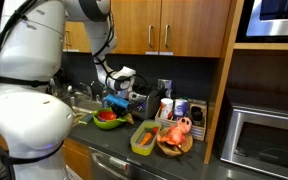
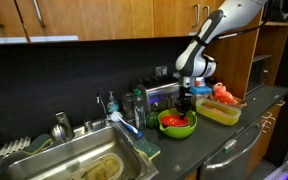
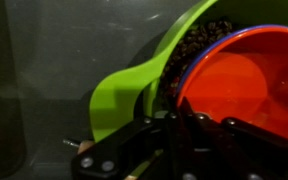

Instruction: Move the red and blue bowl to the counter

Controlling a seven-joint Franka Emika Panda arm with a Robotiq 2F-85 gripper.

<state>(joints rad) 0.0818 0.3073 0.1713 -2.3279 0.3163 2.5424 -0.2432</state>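
The red and blue bowl (image 3: 234, 85), red inside with a blue rim, sits tilted inside the larger lime-green bowl (image 3: 134, 85), with dark bits between them. In both exterior views the pair stands on the dark counter (image 1: 104, 145) (image 2: 216, 142) beside the sink; the red bowl (image 1: 105, 116) (image 2: 173, 120) shows inside the green bowl (image 1: 110, 124) (image 2: 181, 130). My gripper (image 3: 174, 135) reaches down from above (image 1: 116, 100) (image 2: 187, 106), its fingers closed over the red bowl's near rim.
A steel sink (image 2: 84, 160) with a blue brush (image 2: 124, 122) lies to one side. A rectangular yellow tray (image 1: 144, 137) (image 2: 219, 112) and a wooden plate with an orange toy (image 1: 176, 135) stand close on the other side. A microwave (image 1: 264, 135) and upper cabinets bound the space.
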